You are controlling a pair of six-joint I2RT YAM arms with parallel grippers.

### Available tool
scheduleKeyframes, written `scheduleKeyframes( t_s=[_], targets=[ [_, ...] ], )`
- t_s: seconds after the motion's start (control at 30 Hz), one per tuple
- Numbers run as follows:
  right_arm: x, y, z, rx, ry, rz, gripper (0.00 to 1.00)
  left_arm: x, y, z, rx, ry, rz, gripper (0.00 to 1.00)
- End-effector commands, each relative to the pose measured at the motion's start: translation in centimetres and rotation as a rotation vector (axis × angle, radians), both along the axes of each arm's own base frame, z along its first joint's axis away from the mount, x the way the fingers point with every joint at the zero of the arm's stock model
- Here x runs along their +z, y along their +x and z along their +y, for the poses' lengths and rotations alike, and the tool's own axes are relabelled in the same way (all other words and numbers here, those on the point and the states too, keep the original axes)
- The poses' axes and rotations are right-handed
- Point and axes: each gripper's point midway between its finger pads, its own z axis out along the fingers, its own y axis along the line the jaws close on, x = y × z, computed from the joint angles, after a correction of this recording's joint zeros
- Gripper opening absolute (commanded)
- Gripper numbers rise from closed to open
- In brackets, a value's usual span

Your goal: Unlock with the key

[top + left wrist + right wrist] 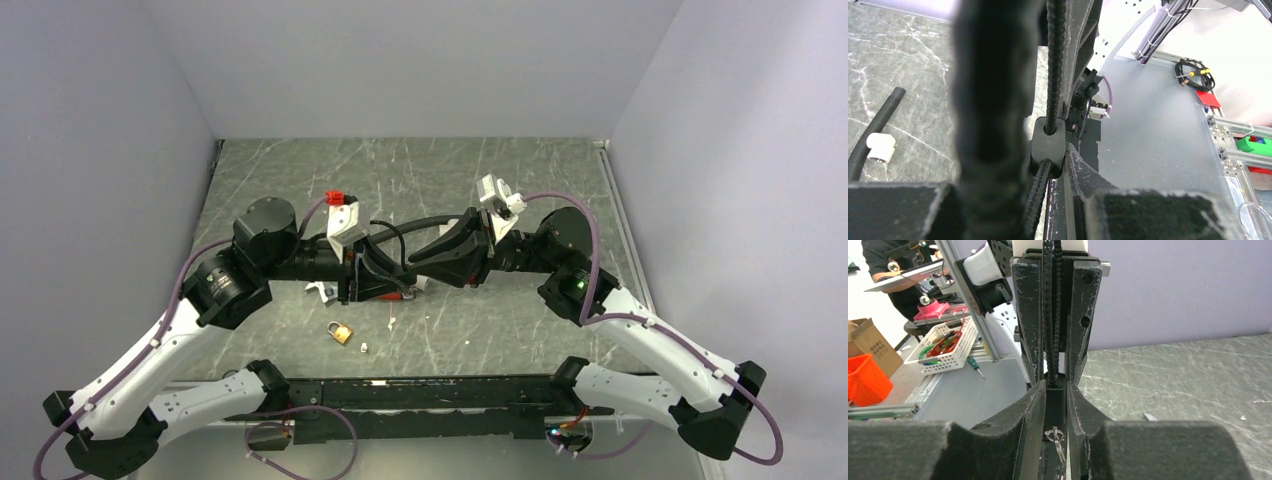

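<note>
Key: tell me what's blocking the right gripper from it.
Nothing visible does: in the right wrist view the key already hangs between the right gripper's fingers.

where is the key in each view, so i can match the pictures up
top external: cannot be made out; too small or hidden.
left wrist: not in it; a blurred black cable fills the middle.
right wrist: the key hangs on its ring, low centre, in the gap of the right hand.
shared landmark: the grey marbled table, upper left in left wrist, right side in right wrist.
</note>
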Motion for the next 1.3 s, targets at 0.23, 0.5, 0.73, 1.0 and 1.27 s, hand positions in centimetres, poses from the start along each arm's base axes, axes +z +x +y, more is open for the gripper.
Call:
scheduleKeyframes(
  t_s=[0.23, 0.5, 0.73, 1.0, 1.27],
  targets=[
    [0.7, -1.3, -0.3, 0.063, 0.03, -0.032, 0.26, 2.1, 0.6, 0.0, 0.033, -0.074, -0.083, 0.0],
    [-0.1, -0.9, 0.3, 0.077, 0.009, -0.007, 0.18, 2.4, 0.8, -0.2, 0.04, -0.088, -0.091, 0.0],
    [-0.7, -1.0, 0.6, 0.098, -0.006, 0.007, 0.23, 2.4, 1.6, -0.3, 0.077, -0.087, -0.089, 0.0],
    [-0.4, -1.7, 0.1, 0.12, 0.01, -0.003, 0.25, 1.9, 2.4, -0.4, 0.108, -0.073, -0.08, 0.0],
    [-0.9, -2.0, 0.4, 0.153, 0.004, 0.01, 0.28, 2.3, 2.8, -0.4, 0.131, -0.085, -0.092, 0.0]
  ],
)
